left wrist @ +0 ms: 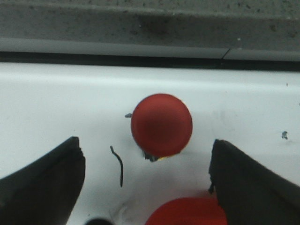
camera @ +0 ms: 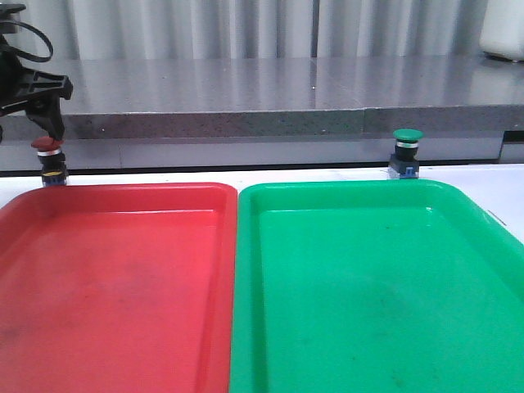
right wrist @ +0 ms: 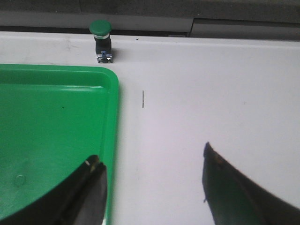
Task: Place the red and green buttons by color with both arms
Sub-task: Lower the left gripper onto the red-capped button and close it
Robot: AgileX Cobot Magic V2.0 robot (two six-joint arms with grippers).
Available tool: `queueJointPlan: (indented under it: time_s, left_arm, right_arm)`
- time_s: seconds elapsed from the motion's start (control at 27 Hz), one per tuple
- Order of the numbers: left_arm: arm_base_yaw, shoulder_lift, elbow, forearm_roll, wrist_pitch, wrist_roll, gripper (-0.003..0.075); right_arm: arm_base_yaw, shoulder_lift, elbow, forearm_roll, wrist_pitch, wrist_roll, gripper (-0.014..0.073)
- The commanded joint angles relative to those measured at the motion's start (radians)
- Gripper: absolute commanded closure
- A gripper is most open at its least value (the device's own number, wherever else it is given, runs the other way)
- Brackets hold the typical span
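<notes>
The red button stands upright on the white table just behind the far left corner of the red tray. My left gripper hangs directly above it, open. In the left wrist view the red button's cap lies between and ahead of the spread fingers, left gripper touching nothing. The green button stands behind the green tray. My right gripper is open and empty over the tray's right rim, well short of the green button; it is outside the front view.
A grey stone ledge runs along the back, close behind both buttons. A white object sits on it at the far right. A small black scrap lies on the table beside the red button.
</notes>
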Motion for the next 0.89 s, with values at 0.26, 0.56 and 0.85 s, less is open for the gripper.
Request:
queueJointPlan:
  time_s: [0.26, 0.56, 0.85]
  left_arm:
    - [-0.006, 0.062, -0.135, -0.064, -0.074, -0.003, 0.0199]
    - [-0.006, 0.060, -0.138, -0.066, -0.061, -0.003, 0.0436]
    - [-0.006, -0.046, -0.166, -0.068, 0.066, -0.003, 0.0478]
  right_arm:
    - [-0.004, 0.006, -0.028, -0.013, -0.075, -0.009, 0.0124]
    - [-0.004, 0.006, -0.028, -0.013, -0.075, -0.009, 0.0124]
    - [-0.004, 0.006, -0.028, -0.013, -0.075, -0.009, 0.0124]
